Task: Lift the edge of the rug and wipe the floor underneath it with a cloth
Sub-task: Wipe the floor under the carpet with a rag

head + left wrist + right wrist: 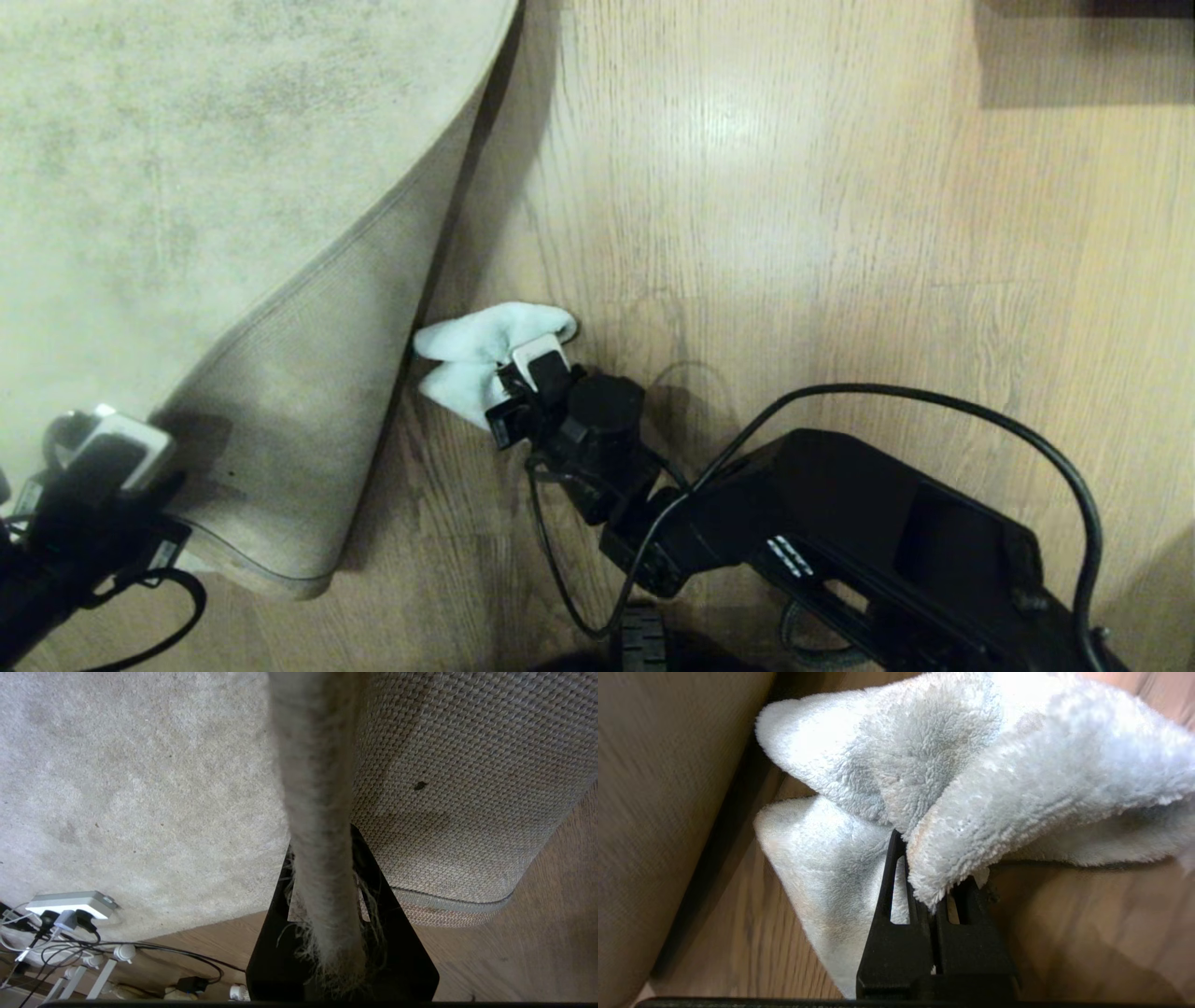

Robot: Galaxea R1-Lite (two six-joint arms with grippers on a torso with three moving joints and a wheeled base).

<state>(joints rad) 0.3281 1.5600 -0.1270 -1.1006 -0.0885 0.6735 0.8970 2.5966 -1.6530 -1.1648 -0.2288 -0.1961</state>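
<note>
The mottled beige rug [140,140] covers the left of the head view. Its rug edge [280,291] is folded up and over, showing the woven tan backing [308,411]. My left gripper [105,437] at the lower left is shut on that edge; the left wrist view shows the frayed rug edge [322,812] pinched in the left gripper [323,842]. My right gripper [525,381] is low on the wood floor [794,233] beside the lifted fold, shut on the pale blue-white cloth [485,343]. Seen from the right wrist, the cloth [952,765] bunches ahead of the right gripper [931,877] and touches the floor [1087,914].
A white power strip [70,903] with plugs and cables lies on the rug near its border. The right arm's black cable [934,401] loops over the floor. A dark piece of furniture [1083,47] sits at the far right. Open floor stretches to the right of the cloth.
</note>
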